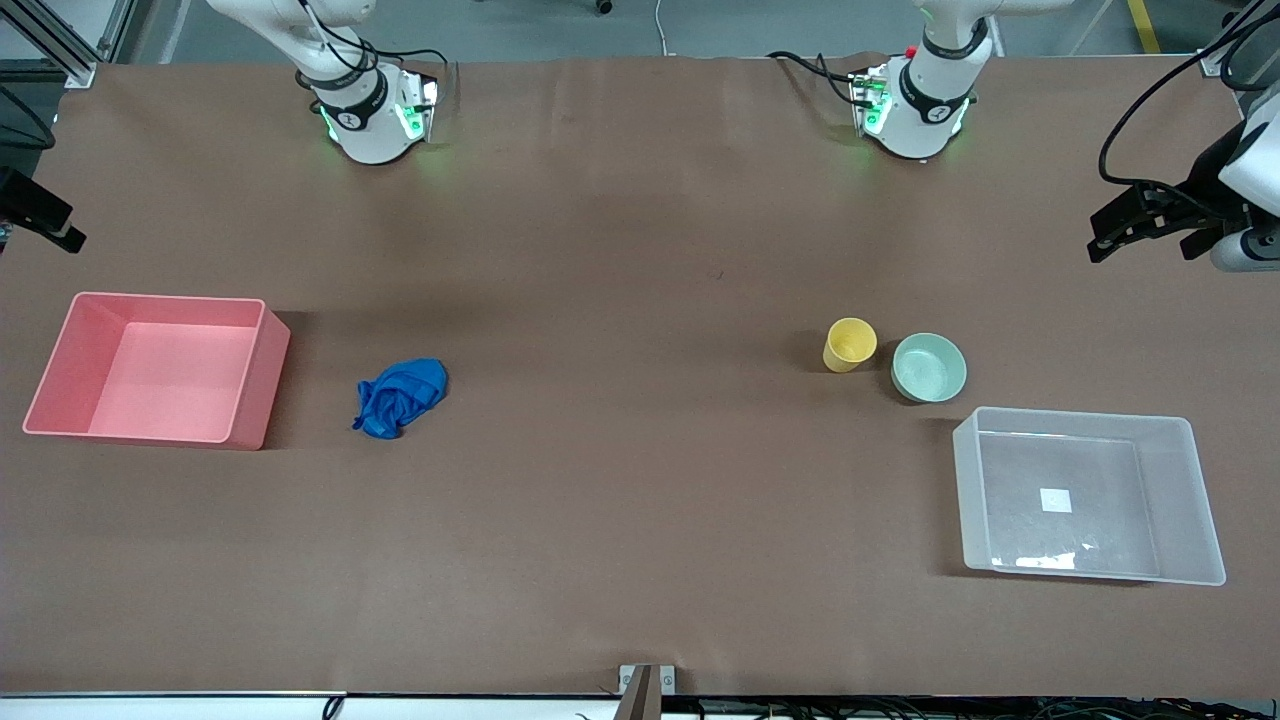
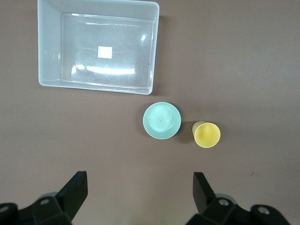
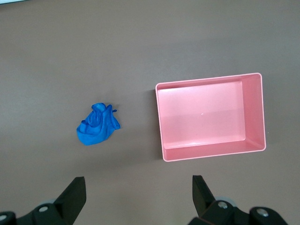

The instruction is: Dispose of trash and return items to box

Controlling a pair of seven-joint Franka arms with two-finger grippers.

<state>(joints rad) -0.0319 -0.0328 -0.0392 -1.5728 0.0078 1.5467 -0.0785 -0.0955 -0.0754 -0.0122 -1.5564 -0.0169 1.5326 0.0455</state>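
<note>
nearest the front camera, the box [image 1: 1190, 500] sits at the left arm's end of the table, upright and holding nothing but a white label [image 1: 1055, 500] on its floor. bowl [image 1: 929, 367] and cup [image 1: 849, 344] stand just beside each other, apart from the box and farther from the camera than it; the bowl is close to the box's corner, the cup on the bowl's side toward the right arm's end. cloth [image 1: 400, 397] lies crumpled on the table toward the right arm's end, near the pink tub [image 1: 255, 385] but not touching it, on the tub's side facing the table's middle.

left gripper [image 2: 140, 194] hangs high over the table with jaws wide apart and holding nothing; in the left wrist view the bowl [image 2: 161, 120], cup [image 2: 206, 134] and box [image 2: 49, 70] all lie well clear of the fingers [image 2: 75, 190]. in the front view this gripper [image 1: 1150, 225] shows at the frame's edge, the arm largely cut off.

right gripper [image 3: 139, 194] likewise hangs high with jaws wide apart and empty; the cloth [image 3: 97, 125] and pink tub [image 3: 161, 131] lie well below and apart from its fingers [image 3: 74, 193]. in the front view only a dark part at the frame's edge shows, too little to read.
</note>
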